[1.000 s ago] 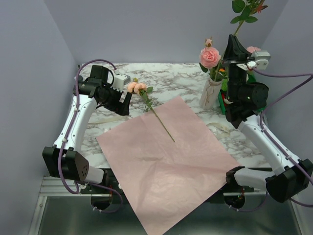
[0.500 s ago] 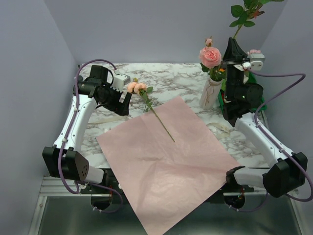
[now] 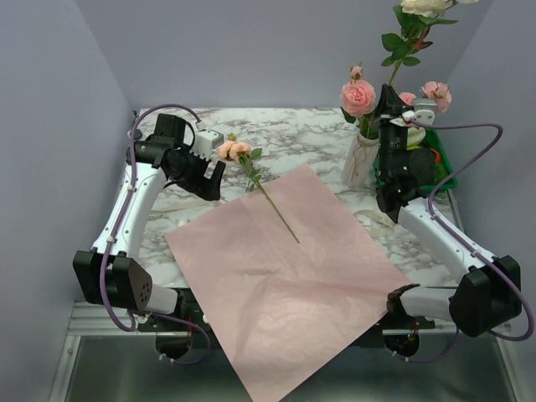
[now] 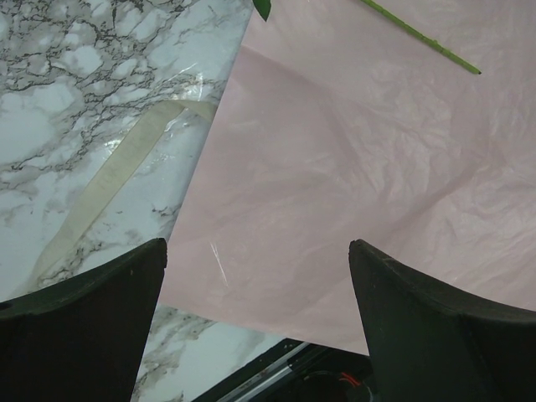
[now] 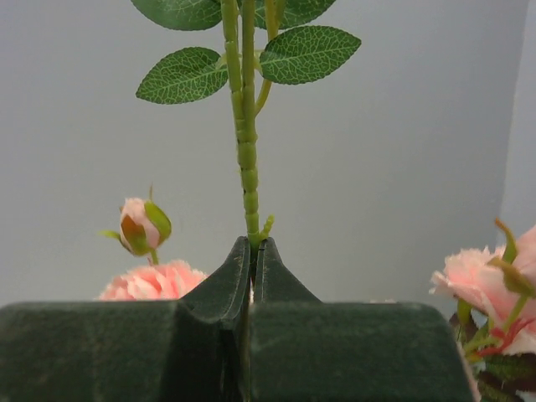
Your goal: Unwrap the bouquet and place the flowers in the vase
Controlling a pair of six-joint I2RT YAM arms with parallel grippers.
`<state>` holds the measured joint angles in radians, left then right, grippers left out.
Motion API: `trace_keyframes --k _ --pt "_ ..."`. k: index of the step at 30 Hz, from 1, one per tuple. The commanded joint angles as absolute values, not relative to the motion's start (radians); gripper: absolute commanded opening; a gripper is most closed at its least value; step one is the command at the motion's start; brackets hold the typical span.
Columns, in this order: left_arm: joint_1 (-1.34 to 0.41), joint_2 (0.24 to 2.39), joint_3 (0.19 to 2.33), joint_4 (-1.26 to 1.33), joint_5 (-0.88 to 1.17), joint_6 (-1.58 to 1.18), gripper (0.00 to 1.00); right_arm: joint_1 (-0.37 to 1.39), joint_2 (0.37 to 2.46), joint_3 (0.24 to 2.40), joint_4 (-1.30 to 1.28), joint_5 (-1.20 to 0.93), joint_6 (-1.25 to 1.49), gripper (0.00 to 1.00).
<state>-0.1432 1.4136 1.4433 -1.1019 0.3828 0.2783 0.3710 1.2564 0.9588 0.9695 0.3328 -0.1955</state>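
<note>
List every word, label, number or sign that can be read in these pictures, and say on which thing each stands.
No text can be read anywhere. The pink paper, the vase, the marble table and the rose stem held in the right tool all show no writing, label or number.

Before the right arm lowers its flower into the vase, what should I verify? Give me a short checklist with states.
1. Right gripper shut on the held stem: ok.
2. Held stem upright: ok.
3. Stem's lower end above the vase mouth: cannot tell, hidden.
4. Vase upright: ok.
5. Left gripper open, away from the vase: ok.
6. All flowers in vase: not ok, peach flower lies partly on the paper.
</note>
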Motion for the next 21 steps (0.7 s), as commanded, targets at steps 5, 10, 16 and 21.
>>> trace_keyframes --k 5,10,16,21 --pt "-0.135 1.404 1.437 -1.112 0.416 0.278 0.99 0.364 1.233 0.939 0.698 0.408 -0.065 0.32" --pt "-0.135 1.402 1.448 -1.118 0.419 0.278 0.99 0.364 1.198 0.982 0.477 0.471 0.029 0.67" --pt "-0.135 1.382 1.413 -1.1 0.414 0.279 0.99 0.364 1.078 0.89 0.314 0.449 0.144 0.84" --pt "-0.133 1.404 1.437 -1.103 0.429 0.258 0.99 0.365 1.014 0.868 0.128 0.437 0.283 1.0"
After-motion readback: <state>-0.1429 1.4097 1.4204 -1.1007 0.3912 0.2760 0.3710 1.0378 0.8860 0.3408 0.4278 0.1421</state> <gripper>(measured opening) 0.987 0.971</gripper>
